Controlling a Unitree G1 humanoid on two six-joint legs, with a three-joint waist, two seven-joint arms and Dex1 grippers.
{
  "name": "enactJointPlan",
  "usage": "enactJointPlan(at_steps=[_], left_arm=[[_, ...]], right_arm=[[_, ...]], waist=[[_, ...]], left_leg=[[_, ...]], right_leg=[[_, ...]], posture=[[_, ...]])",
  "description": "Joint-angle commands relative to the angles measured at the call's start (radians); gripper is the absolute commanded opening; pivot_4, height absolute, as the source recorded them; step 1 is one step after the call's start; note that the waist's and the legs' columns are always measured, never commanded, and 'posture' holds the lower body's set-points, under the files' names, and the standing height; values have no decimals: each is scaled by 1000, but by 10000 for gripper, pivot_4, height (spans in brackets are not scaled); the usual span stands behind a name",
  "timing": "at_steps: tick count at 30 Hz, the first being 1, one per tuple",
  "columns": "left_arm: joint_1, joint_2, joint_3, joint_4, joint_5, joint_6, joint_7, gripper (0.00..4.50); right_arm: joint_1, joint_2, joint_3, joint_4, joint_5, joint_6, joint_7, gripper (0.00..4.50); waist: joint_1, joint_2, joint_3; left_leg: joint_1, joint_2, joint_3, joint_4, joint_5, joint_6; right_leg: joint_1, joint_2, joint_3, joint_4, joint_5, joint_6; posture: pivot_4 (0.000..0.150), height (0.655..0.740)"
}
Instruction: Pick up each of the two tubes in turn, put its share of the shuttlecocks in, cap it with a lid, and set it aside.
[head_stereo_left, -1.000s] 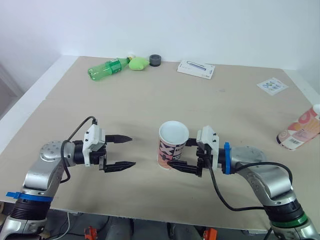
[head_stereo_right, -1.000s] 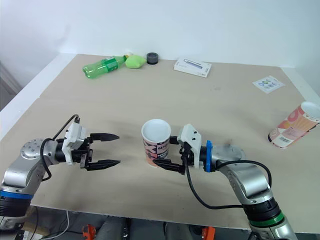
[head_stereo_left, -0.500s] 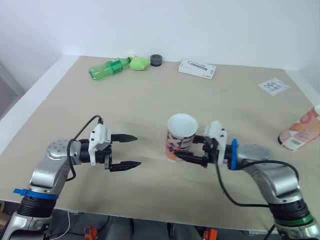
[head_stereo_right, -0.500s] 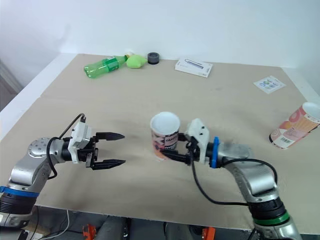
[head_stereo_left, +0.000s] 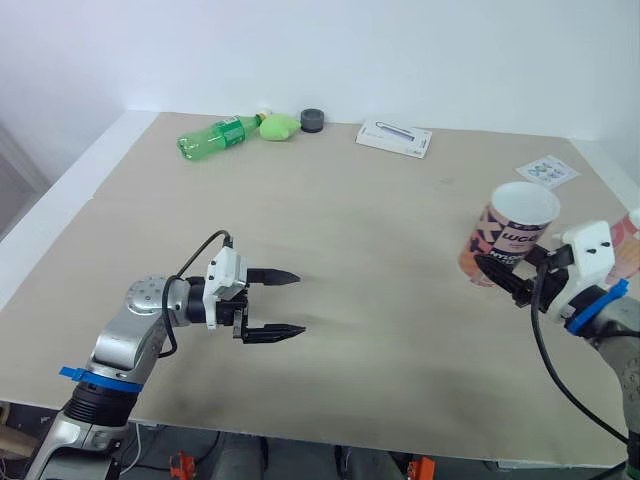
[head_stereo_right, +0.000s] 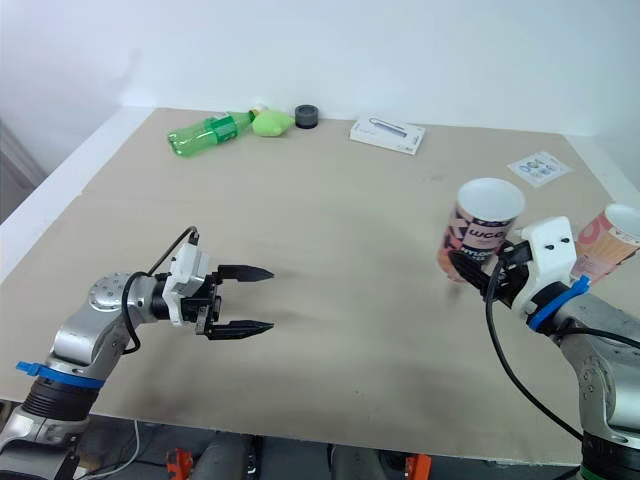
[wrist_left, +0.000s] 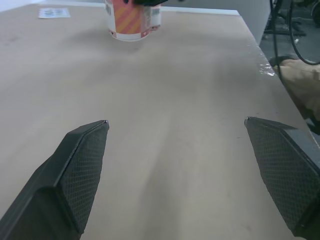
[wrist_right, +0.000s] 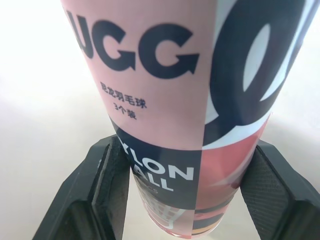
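A pink, black and white printed tube (head_stereo_left: 508, 240) with its open white mouth up hangs tilted above the table's right side. My right gripper (head_stereo_left: 497, 270) is shut on its lower part; in the right wrist view both fingers (wrist_right: 107, 175) press against the tube (wrist_right: 165, 100). A second tube (head_stereo_right: 610, 236), with orange stripes, stands at the far right edge, partly hidden behind the right gripper, and the left wrist view shows that tube (wrist_left: 131, 22) too. My left gripper (head_stereo_left: 298, 303) hovers open and empty over the front left of the table (head_stereo_left: 380, 230).
Along the table's back edge lie a green bottle (head_stereo_left: 215, 136), a light green object (head_stereo_left: 278, 126), a dark roll (head_stereo_left: 312, 120) and a flat white box (head_stereo_left: 393, 137). A printed sheet (head_stereo_left: 546, 172) rests at the back right.
My right gripper has carried the printed tube from the table's middle up and to the right. The left gripper has shifted slightly rightward, still open.
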Motion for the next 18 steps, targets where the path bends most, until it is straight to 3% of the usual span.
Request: enactJointPlan(at_steps=[1,6,13,18], left_arm=[[-29,-6,-2,12,16,-37,-3,45000],[-86,-42,-33,54,72,-50,47,45000],[-145,-126,-58,140,153,-28,193,45000],[-181,-177,-28,135,111,-2,237,45000]], right_arm=[[-34,46,-73,44,-5,16,-121,30052],[-62,100,-126,117,-4,12,-226,30052],[-77,137,-128,153,26,2,-245,30052],[-88,145,-113,194,25,-21,-253,30052]], waist=[[-1,0,0],[-3,1,0],[-9,1,0],[-9,0,0]], left_leg=[[0,0,1,0,0,0],[1,-1,3,0,0,0],[1,-2,3,0,0,0],[1,-2,3,0,1,1]], right_leg=[[0,0,1,0,0,0],[0,0,4,0,1,3],[1,0,5,0,2,6],[1,0,6,0,2,6]], posture=[[1500,7294],[1500,7294],[1500,7294],[1500,7294]])
